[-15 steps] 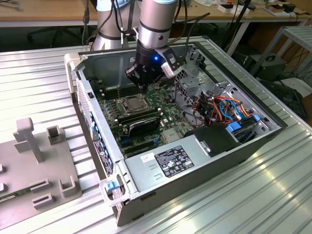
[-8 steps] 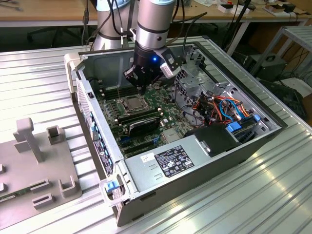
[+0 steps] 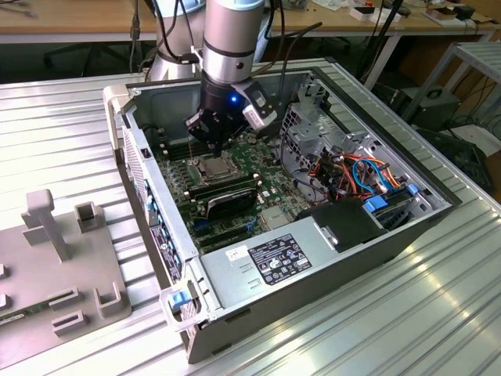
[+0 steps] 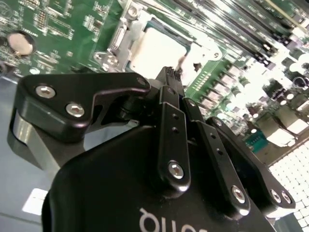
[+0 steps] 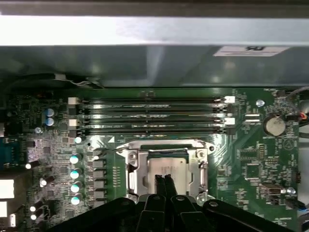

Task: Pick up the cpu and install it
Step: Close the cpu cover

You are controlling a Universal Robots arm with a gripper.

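Observation:
The cpu [image 5: 166,163], a small square chip with a dull silver top, lies flat in the motherboard socket, ringed by the socket's metal frame [image 5: 131,169]. It shows again in the second wrist view, cpu [image 4: 157,48], and in the exterior view, cpu [image 3: 215,166], inside the open computer case [image 3: 156,211]. My gripper [image 5: 164,180] hangs directly over the chip, its two black fingers pressed together with nothing between them. The tips stand a little above the chip's top; whether they touch it I cannot tell. The gripper [image 3: 208,141] sits low inside the case.
Memory slots [image 5: 154,116] run beside the socket, and a coin battery [image 5: 275,125] lies nearby. A power supply [image 3: 274,258] and coloured cables [image 3: 356,176] occupy the case toward the exterior view's right. A grey fixture [image 3: 55,266] rests on the ribbed metal table at the exterior view's left.

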